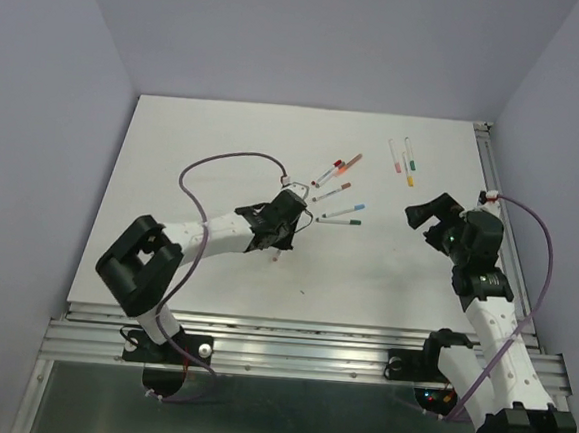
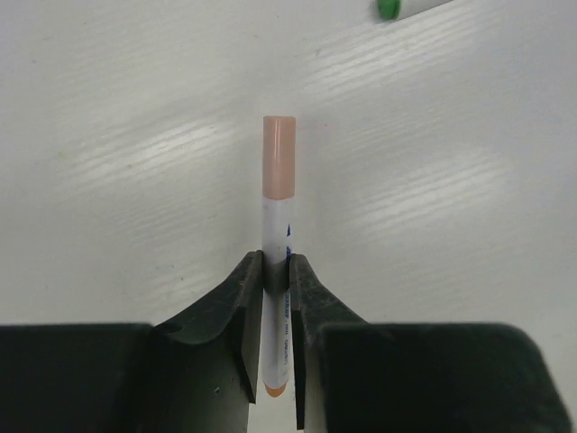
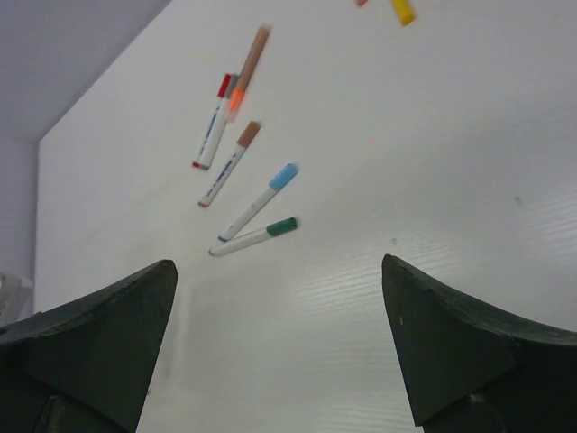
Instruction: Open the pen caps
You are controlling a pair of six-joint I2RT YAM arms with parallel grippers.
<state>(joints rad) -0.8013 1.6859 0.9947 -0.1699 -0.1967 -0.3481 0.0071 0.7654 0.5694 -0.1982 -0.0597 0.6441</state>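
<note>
White table (image 1: 224, 151), plain lavender-grey walls (image 1: 314, 38), metal rails (image 1: 290, 342) along the near edge. Two arms work over approx. ten pens.

Six pens (image 1: 340, 192) lie in a loose fan at 1–2 o'clock from the left gripper (image 2: 276, 271). Approx. three more, v. small in the top view, lie w/ yellow, green & reddish ends at 11 o'clock from the right gripper (image 3: 278, 266); count there uncertain. Of the fanned six, the pen caps (image 3: 284, 176) run red, grey, orange-brown, brown, blue & green, each but the orange-brown one a short coloured stub seated on a slim white barrel.

The tenth, the held pen (image 2: 276, 225), sits near table ctr. The left gripper is pinched narrow on it at mid-barrel, fingers (image 2: 242, 334) flat against both sides. Its peach cap (image 2: 279, 158) is on and points to 12 o'clock in the left wrist view. The barrel is white w/ blue print, w/ a small orange end at 6 o'clock between the fingers. One green pen end shows at 1 o'clock, at the frame edge.

The right gripper hangs over the table's 3 o'clock side, jaws spread wide, gripping nothing, well apart from every pen.
</note>
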